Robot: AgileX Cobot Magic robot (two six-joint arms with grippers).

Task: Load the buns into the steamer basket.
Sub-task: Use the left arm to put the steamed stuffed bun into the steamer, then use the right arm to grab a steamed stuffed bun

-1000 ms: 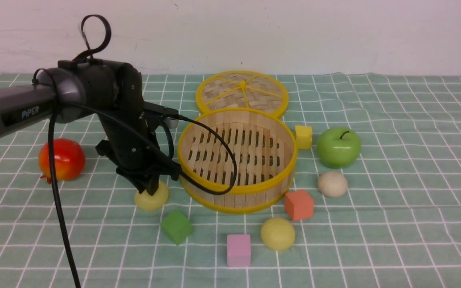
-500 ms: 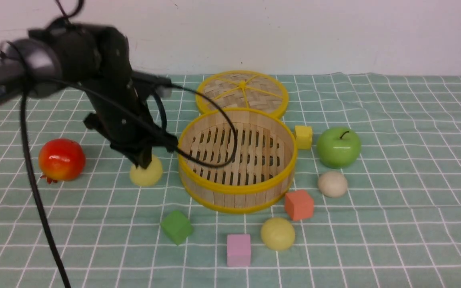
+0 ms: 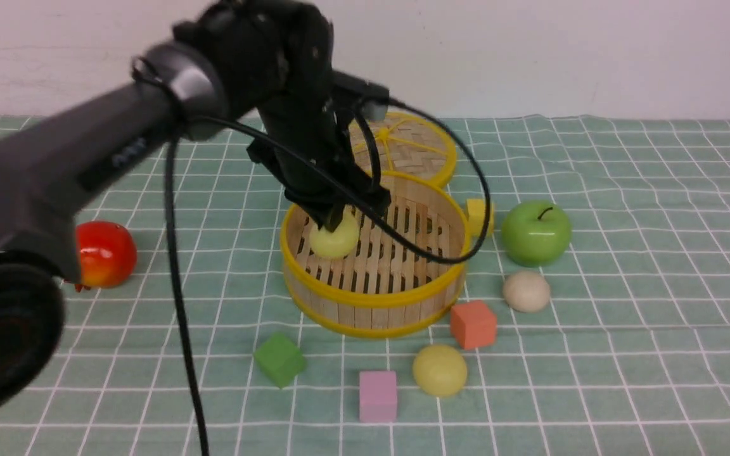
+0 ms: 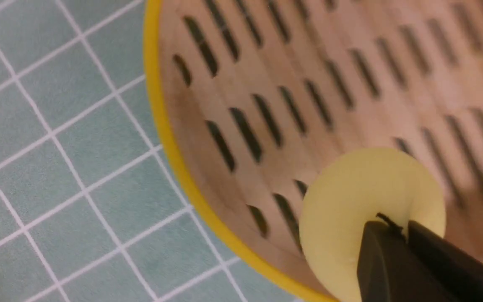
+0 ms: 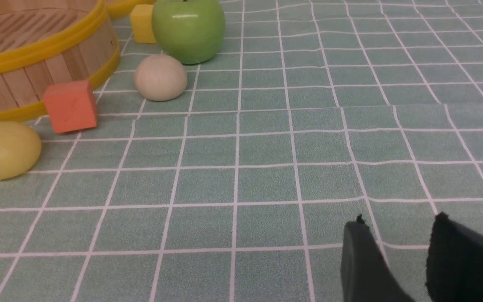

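Observation:
My left gripper (image 3: 333, 225) (image 4: 398, 228) is shut on a pale yellow bun (image 3: 334, 240) (image 4: 363, 197), pinching its soft top, and holds it above the slatted floor on the left side of the steamer basket (image 3: 374, 301) (image 4: 157, 96). A second pale yellow bun (image 3: 440, 370) (image 5: 4, 150) lies on the cloth in front of the basket. To the basket's right, below the green apple (image 3: 536, 232) (image 5: 188, 29), sits an off-white bun (image 3: 526, 291) (image 5: 160, 78). My right gripper (image 5: 398, 222) hangs open over bare cloth, far from the buns; it is outside the front view.
The woven lid (image 3: 416, 149) lies behind the basket. A red fruit (image 3: 104, 253) sits far left. Around the basket stand cubes: yellow (image 3: 480, 215), orange (image 3: 473, 323) (image 5: 70, 106), green (image 3: 279, 359), pink (image 3: 377, 396). The left arm's cable (image 3: 178, 297) hangs over the cloth.
My left gripper closed on the pale yellow bun left of the basket, lifted it off the cloth and carried it right, over the rim into the basket's left side.

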